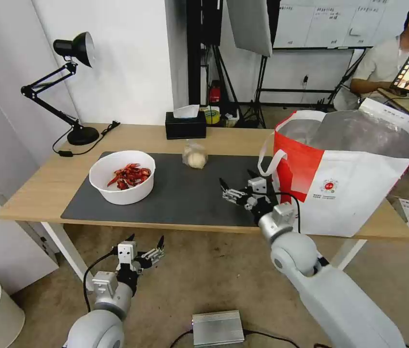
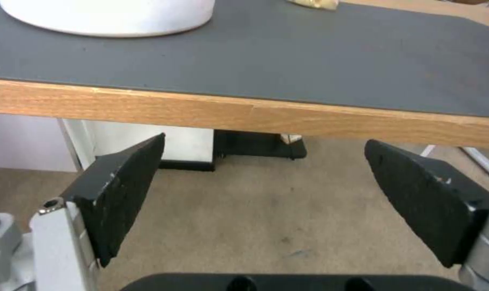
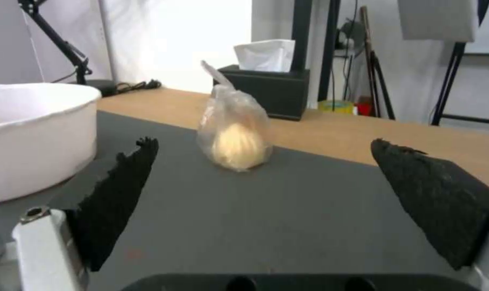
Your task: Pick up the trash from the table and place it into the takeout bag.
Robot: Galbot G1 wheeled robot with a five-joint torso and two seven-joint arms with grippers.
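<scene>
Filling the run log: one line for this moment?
right pincer: open over mat, facing bagged lump | left pincer: open below table edge

both arms are pale grey with rounded, ball-like joints and silver cylindrical wrists. a black cable loops along each forearm. the left gripper (image 1: 145, 240) and the right gripper (image 1: 236, 181) have white blocky housings and black wedge-shaped fingers (image 2: 120, 194) with rough-textured pads; a small hex screw sits at each finger's base.
</scene>
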